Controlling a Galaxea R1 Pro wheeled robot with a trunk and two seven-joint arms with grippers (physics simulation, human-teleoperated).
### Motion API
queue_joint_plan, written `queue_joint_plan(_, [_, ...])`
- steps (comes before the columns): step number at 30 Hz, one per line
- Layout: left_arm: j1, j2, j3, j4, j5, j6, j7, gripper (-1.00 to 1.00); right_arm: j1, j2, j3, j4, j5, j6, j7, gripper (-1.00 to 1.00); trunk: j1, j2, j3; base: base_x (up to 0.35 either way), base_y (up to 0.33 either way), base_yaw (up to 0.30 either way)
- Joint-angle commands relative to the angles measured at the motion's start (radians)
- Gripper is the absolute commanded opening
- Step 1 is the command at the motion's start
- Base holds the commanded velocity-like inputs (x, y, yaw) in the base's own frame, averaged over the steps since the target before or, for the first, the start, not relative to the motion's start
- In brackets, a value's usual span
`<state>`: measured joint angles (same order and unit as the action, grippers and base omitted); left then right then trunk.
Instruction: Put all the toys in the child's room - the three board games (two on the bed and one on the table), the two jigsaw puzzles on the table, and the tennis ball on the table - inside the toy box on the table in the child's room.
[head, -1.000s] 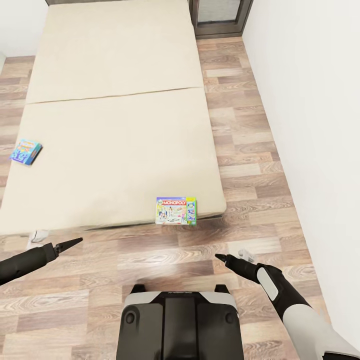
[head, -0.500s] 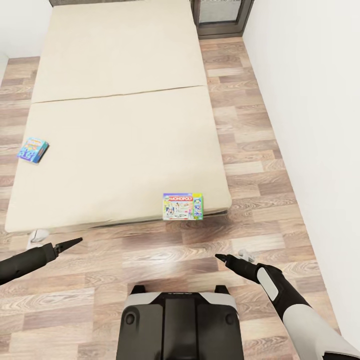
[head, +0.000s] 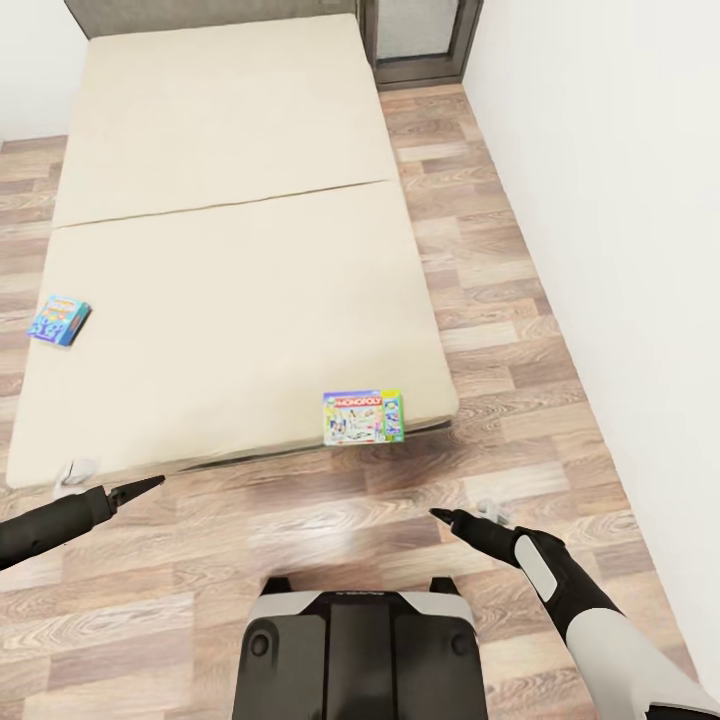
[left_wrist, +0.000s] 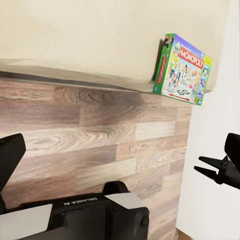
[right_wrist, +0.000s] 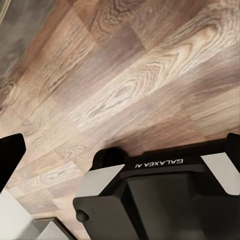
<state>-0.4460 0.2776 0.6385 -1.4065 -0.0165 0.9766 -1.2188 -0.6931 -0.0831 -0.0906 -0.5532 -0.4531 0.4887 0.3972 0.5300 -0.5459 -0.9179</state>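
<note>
Our view has slid a little since a moment ago. The whole picture moved together, the bed (head: 230, 250), the floor (head: 330, 520) and the wall, so it is our camera that moved, not the toys. The two board games are where they were on the mattress, and our arms hang in front of us the same way as before. We think this means we are lining up with the foot of the bed so we can reach for a game. No toy has been picked up yet, so we judge the job is only starting.

The near game is the Monopoly box (head: 364, 417). It stands upright, with a green edge, a red name strip and a pale picture facing us. It stands at the very foot edge of the mattress, near the corner by the wall, and in the left wrist view (left_wrist: 182, 69) it seems to stick out a bit over the edge. The small blue box (head: 59, 320) lies far off on the other side edge of the bed.

The left gripper (head: 138, 488) and the right gripper (head: 445, 518) hang over the floor, well apart from both games. Their fingers are spread apart and hold nothing.
</note>
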Motion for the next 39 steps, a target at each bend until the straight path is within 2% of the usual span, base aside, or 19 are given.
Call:
queue_joint_plan(1, [0.0,0.0,0.001,0.0,-0.002,0.01,-0.005,1.0,0.0,0.0,-0.004,-0.001,-0.004,0.008,0.002,1.0,0.0,-0.001,0.001,0.0,0.028,-0.154])
queue_joint_plan(15, [0.0,0.0,0.0,0.0,-0.001,0.01,-0.012,1.0,0.0,0.0,-0.004,0.0,-0.004,-0.027,0.002,1.0,0.0,-0.001,0.02,-0.007,0.007,-0.155])
queue_joint_plan(19, [0.0,0.001,-0.001,0.0,-0.001,0.012,-0.073,1.0,0.0,0.0,-0.006,0.001,-0.005,-0.028,0.002,1.0,0.0,-0.001,0.021,-0.008,0.0,-0.037])
queue_joint_plan(20, [0.0,0.003,-0.001,0.0,-0.002,0.015,-0.122,1.0,0.0,0.0,-0.006,0.001,-0.005,-0.028,0.002,1.0,0.0,-0.001,0.022,-0.003,0.0,-0.012])
queue_joint_plan(23, [0.0,0.007,0.001,0.0,-0.006,0.019,-0.195,1.0,0.0,0.0,-0.006,0.001,-0.013,-0.033,0.003,1.0,0.0,-0.001,0.022,-0.001,0.0,-0.007])
queue_joint_plan(27, [0.001,0.009,0.004,0.002,-0.008,0.019,-0.235,1.0,0.0,0.001,-0.016,0.002,-0.027,-0.045,0.038,1.0,0.0,-0.001,0.022,0.0,0.0,-0.002])
queue_joint_plan(29, [0.001,0.009,0.004,0.002,-0.006,0.021,-0.249,1.0,0.0,0.002,-0.034,0.005,-0.05,-0.048,0.085,1.0,0.0,-0.001,0.022,0.0,0.0,0.0])
queue_joint_plan(34, [0.002,0.008,-0.008,0.0,-0.007,0.035,-0.311,1.0,0.0,0.001,-0.12,0.024,-0.154,-0.056,0.218,1.0,0.0,-0.001,0.022,0.0,0.0,0.0])
queue_joint_plan(39, [0.004,0.008,-0.041,0.0,-0.011,0.046,-0.352,1.0,0.0,0.001,-0.156,0.071,-0.177,-0.085,0.257,1.0,0.0,-0.001,0.022,0.0,0.0,0.0])
